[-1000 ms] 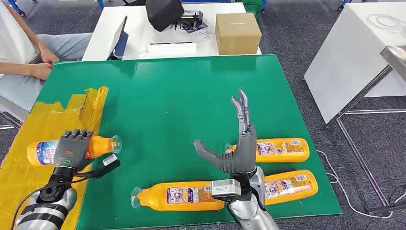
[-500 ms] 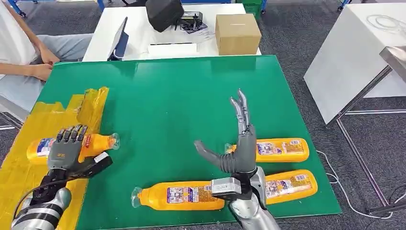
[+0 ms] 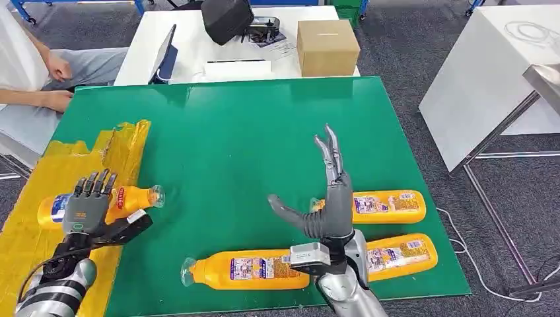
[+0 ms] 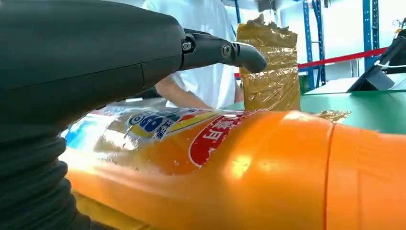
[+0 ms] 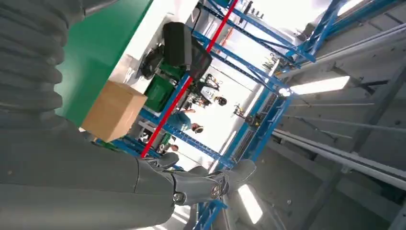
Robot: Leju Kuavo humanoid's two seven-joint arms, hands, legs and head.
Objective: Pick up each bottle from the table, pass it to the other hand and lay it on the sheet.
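An orange bottle (image 3: 135, 197) lies on its side on the crinkled yellow sheet (image 3: 63, 165) at the left, its cap end over the green table (image 3: 224, 132). My left hand (image 3: 87, 205) hovers over its label with fingers straightened and spread, holding nothing. In the left wrist view a finger (image 4: 220, 48) stands clear above the bottle (image 4: 239, 167). My right hand (image 3: 329, 198) is raised and open, fingers pointing away, thumb out. Near it lie three more orange bottles: one in front (image 3: 247, 269), one to its right (image 3: 389, 206), one at the front right (image 3: 399, 254).
A cardboard box (image 3: 327, 45), a black bag (image 3: 226, 18) and a tablet (image 3: 165, 58) sit on the white table (image 3: 142, 49) behind. A person (image 3: 39, 79) sits at the far left. Another white table (image 3: 489, 72) stands at the right.
My left hand's fingers have uncurled from the bottle and the hand has moved a little to the left. The bottle stays on the sheet. The right hand has barely moved.
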